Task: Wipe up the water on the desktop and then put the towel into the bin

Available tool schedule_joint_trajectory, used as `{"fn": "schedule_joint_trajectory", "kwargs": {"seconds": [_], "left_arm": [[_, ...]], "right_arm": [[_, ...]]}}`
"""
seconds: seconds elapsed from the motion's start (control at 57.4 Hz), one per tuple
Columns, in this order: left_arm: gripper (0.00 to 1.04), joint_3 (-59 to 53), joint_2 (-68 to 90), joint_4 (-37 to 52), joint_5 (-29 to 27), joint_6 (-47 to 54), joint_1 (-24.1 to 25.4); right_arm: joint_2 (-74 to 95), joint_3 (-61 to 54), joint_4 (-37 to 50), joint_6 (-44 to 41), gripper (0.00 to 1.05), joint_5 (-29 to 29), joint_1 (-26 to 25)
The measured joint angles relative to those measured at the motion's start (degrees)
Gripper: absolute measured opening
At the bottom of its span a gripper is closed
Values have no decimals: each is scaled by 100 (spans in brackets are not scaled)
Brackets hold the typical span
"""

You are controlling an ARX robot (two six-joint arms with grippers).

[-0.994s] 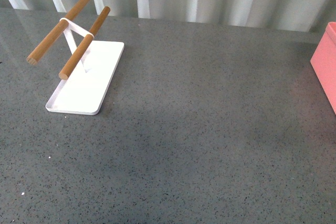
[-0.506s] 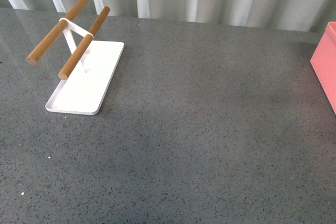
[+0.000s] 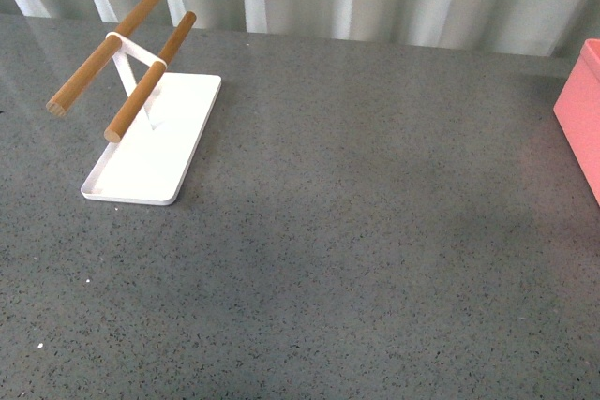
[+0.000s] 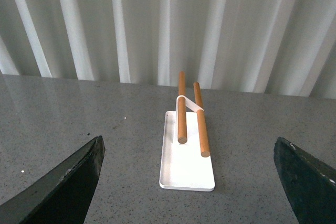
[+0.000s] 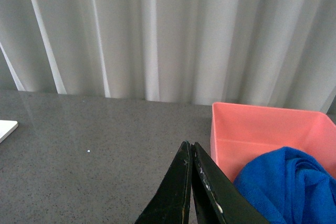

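Resting inside the bin (image 5: 273, 129), the towel (image 5: 286, 187) was recorded as a bright royal-blue, fluffy microfibre heap, bunched in soft folds against the near side of the box and rising about to its rim, partly hidden by the right end effector (image 5: 191, 182).

Item, bin: salmon-pink, smooth, straight-sided plastic; only its corner showed at the right edge of the front view.

Item, worktop (image 3: 356, 231): dark grey, speckled, slightly glossy; no pooled water could be made out on it in any view.

Item, right end effector: jaws pressed together, nothing held, placed just beside the bin on the worktop side.

Item, left end effector (image 4: 191, 182): jaws spread wide, empty, facing the white tray (image 4: 186, 169) with its two wooden rods (image 4: 191, 119), well apart from the bin.

Judgement on stage: wiping and deposit appeared complete; the step in hand was clearing the arms away.

Handling note: the right arm would do best to draw back clear of the bin wall and the raised folds, so that neither a loop of cloth was snagged nor the light box nudged. The left arm needed only to stay clear of the rods.
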Motion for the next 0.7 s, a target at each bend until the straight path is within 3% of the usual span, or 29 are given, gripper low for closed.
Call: {"fn": "schedule_joint_trajectory", "kwargs": {"seconds": [0.697], "left_arm": [[98,0,0,0,0,0,0]], "right_arm": [[-2413,-37,-2240,39,3,17,0]]}}
